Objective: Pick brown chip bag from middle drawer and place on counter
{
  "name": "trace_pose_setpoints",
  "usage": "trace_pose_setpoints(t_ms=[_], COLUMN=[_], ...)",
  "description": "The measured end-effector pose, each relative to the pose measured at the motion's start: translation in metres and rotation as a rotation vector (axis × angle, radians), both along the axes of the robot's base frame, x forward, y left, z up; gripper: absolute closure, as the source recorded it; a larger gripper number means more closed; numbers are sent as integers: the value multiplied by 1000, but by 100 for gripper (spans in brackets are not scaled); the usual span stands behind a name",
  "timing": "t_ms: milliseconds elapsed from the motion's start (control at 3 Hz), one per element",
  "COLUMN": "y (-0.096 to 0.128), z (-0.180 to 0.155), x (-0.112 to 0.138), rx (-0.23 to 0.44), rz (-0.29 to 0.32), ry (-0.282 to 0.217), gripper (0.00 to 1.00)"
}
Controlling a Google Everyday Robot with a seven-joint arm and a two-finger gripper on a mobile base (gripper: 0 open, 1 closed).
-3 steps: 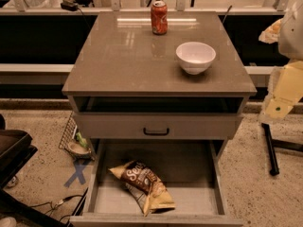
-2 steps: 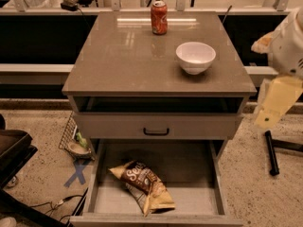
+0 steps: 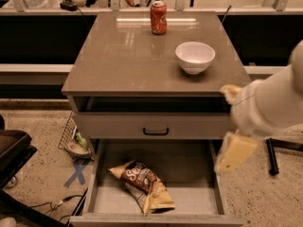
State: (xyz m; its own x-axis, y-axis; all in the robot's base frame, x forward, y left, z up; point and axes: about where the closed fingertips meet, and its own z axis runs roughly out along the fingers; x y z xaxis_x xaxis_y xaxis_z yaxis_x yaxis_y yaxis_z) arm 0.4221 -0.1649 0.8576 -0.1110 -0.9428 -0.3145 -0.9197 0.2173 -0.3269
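Your tan end effector (image 3: pixel 235 152), whose grip you cannot tell, hangs at right of frame beside the open grey middle drawer (image 3: pixel 194 200), since the crinkled brown chip bag (image 3: pixel 142 183) lies ungrasped on its floor, lower centre.

Robot test lab, mock-kitchen setup: lone grey cabinet table (image 3: pixel 118 60) on speckled floor (image 3: pixel 38 126), blue tape X (image 3: pixel 77 173), loose cables (image 3: pixel 49 205). Claw (image 3: pixel 235 152) hangs right of the open drawer (image 3: pixel 189 197).

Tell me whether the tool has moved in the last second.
Yes. The tool has moved left and down, from beside the counter's right edge to the middle drawer's right wall.
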Motion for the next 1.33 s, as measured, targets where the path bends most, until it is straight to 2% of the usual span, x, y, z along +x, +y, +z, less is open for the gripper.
trace_pose_setpoints(t_ms=[333, 667, 1000, 1333], y=[25, 27, 40, 70], z=[-39, -48, -65, -122], x=[-5, -4, -3, -5], rx=[11, 11, -22, -50], rz=[-1, -1, -5, 1], ry=[-2, -3, 31, 97], gripper=[0, 0, 0, 0])
